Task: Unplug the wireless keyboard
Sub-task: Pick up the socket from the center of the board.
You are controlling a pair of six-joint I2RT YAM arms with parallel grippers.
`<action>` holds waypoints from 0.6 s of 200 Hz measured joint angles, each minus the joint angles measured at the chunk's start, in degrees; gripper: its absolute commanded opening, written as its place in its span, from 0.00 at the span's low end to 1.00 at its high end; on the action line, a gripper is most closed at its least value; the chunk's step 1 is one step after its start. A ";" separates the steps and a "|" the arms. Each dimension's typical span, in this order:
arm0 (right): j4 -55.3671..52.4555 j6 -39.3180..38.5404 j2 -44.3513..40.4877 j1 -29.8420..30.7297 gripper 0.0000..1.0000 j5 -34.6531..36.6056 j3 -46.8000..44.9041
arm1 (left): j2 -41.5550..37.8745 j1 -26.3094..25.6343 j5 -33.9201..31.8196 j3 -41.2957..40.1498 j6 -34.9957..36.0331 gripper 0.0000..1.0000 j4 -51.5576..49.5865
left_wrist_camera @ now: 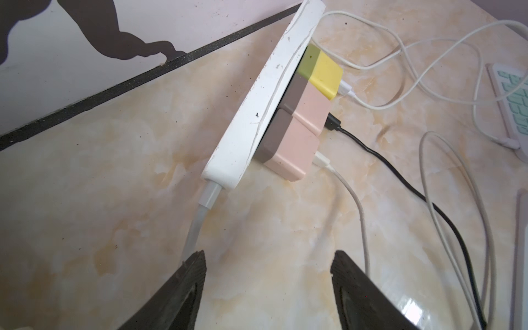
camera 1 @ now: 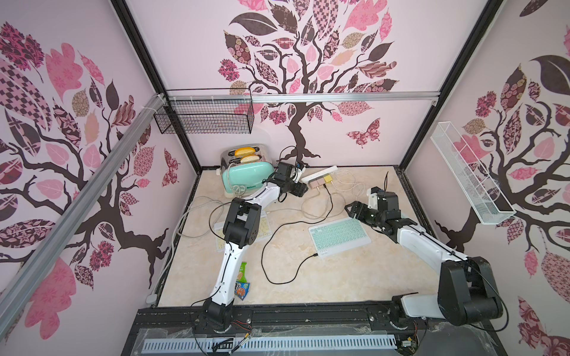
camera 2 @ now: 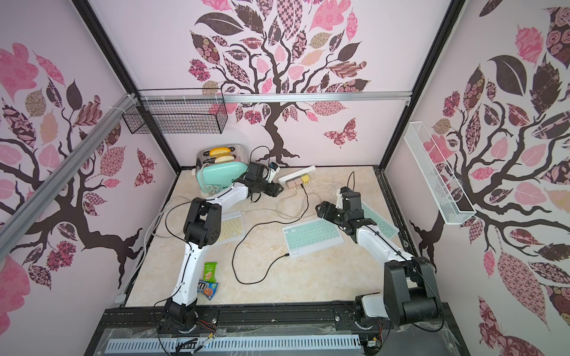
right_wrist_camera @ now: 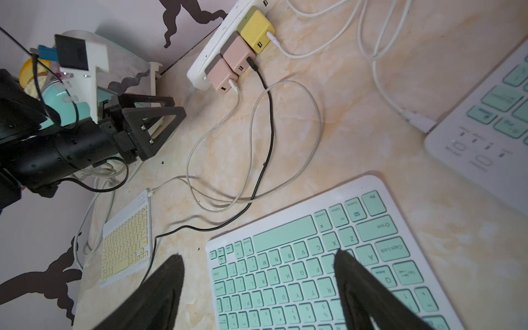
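Observation:
A mint-keyed wireless keyboard point(camera 1: 339, 235) point(right_wrist_camera: 285, 274) lies mid-table. A black cable point(camera 1: 268, 246) runs from a pink charger point(left_wrist_camera: 311, 111) on the white power strip point(left_wrist_camera: 265, 94) to the keyboard's near edge. Its plug end point(camera 1: 314, 255) lies right at that edge; I cannot tell whether it is inserted. My left gripper point(camera 1: 303, 189) point(left_wrist_camera: 268, 257) is open and holds nothing, a short way from the strip's cord end. My right gripper point(camera 1: 350, 209) point(right_wrist_camera: 257, 257) hangs open over the keyboard's far end.
A yellow-keyed keyboard point(camera 2: 231, 228) lies under the left arm, and a second mint keyboard point(camera 2: 379, 222) under the right arm. Both have white cables. A mint toaster point(camera 1: 246, 172) stands at the back left. Snack packets point(camera 1: 242, 286) lie near the front. Loose cable loops point(right_wrist_camera: 257, 143) cross the middle.

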 measured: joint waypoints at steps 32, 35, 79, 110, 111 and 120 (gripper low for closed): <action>0.07 0.37 0.46 0.00 0.84 -0.98 0.39 | 4.37 -0.04 -1.60 7.15 -2.40 0.73 -3.54; 0.07 0.39 0.55 0.00 0.84 -1.07 0.39 | 4.74 -0.04 -1.75 7.93 -2.54 0.73 -4.07; -0.66 0.85 1.64 0.00 0.84 -2.14 1.62 | 9.81 0.02 -2.01 18.58 -4.09 0.72 -11.37; -1.90 1.27 1.68 0.00 0.85 -3.21 5.35 | 11.47 0.24 -0.33 22.05 -5.07 0.68 -16.46; -1.92 1.31 1.68 0.00 0.85 -3.28 5.60 | 11.47 0.26 -0.28 22.08 -5.18 0.67 -16.59; -2.12 1.44 1.68 0.00 0.85 -3.65 6.78 | 11.54 0.42 0.55 22.12 -5.40 0.64 -18.03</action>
